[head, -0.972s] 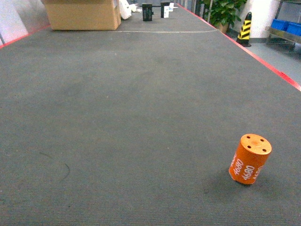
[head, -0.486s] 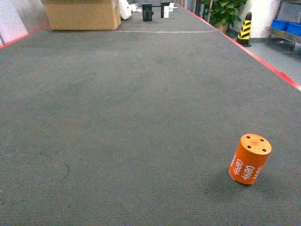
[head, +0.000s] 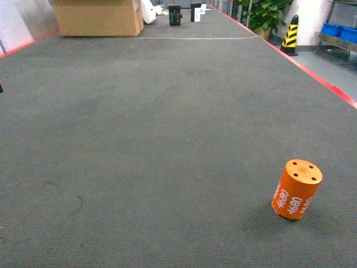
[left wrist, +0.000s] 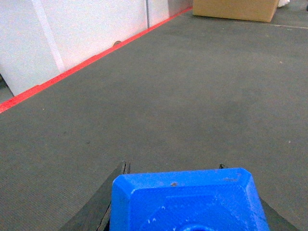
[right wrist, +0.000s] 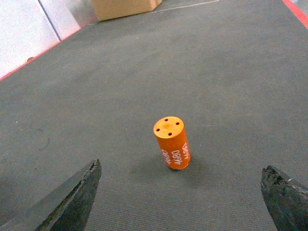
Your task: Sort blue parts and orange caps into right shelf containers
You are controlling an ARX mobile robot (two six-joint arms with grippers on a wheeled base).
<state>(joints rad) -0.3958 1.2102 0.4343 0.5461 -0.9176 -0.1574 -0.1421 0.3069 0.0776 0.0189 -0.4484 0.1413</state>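
One orange cap (right wrist: 171, 142) stands upright ahead of the spread-open right end effector (right wrist: 183, 202), untouched

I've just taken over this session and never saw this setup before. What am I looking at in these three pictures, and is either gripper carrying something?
It is a wheeled robot with two arms. The head view looks forward over a dark grey floor, where one orange cap stands upright; blue crates sit far right on a shelf, past a striped cone. A cardboard box is far back. The right wrist camera looks down at the same cap, between the wide-open fingers of the right gripper. The left wrist camera shows the left gripper shut on a blue part.
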